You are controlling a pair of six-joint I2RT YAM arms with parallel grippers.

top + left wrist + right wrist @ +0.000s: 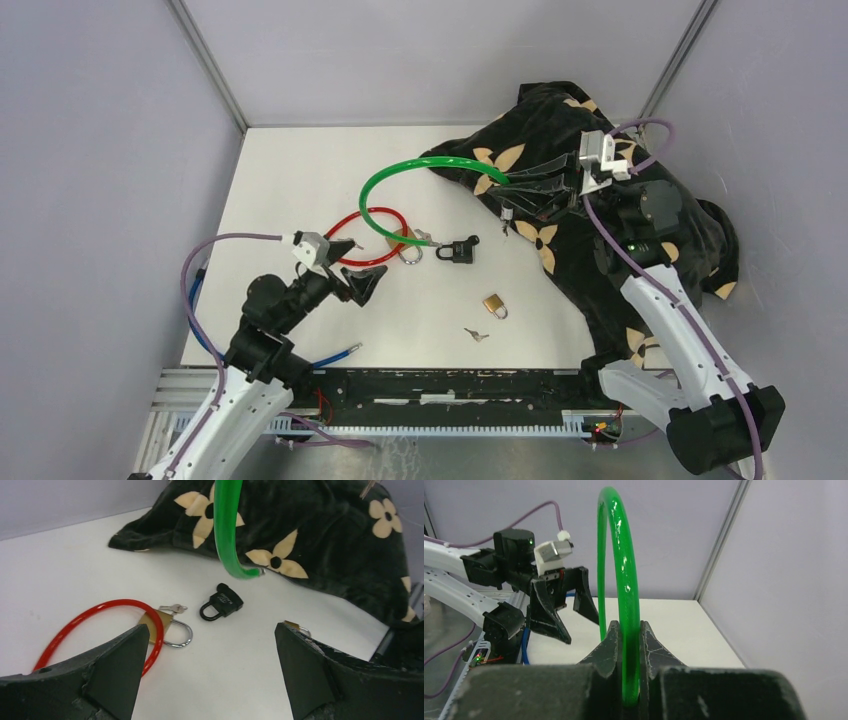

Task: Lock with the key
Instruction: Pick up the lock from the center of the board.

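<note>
My right gripper (508, 192) is shut on one end of a green cable loop (405, 172), holding it above the table; the cable (619, 580) stands upright between the jaws (628, 630). A red cable loop (368, 238) lies on the table, across a brass padlock (406, 245) with a key (426, 238) beside it. A black padlock (458, 249) lies beside it. My left gripper (355, 266) hovers open near the red loop (115, 602), with nothing between its fingers (211, 627). Ahead of it lie the brass padlock (169, 621), its key (173, 608) and the black padlock (222, 602).
A small brass padlock (494, 304) and a loose key (476, 335) lie near the front edge. A black cloth with cream flowers (600, 240) covers the right side under my right arm. Grey walls enclose the table.
</note>
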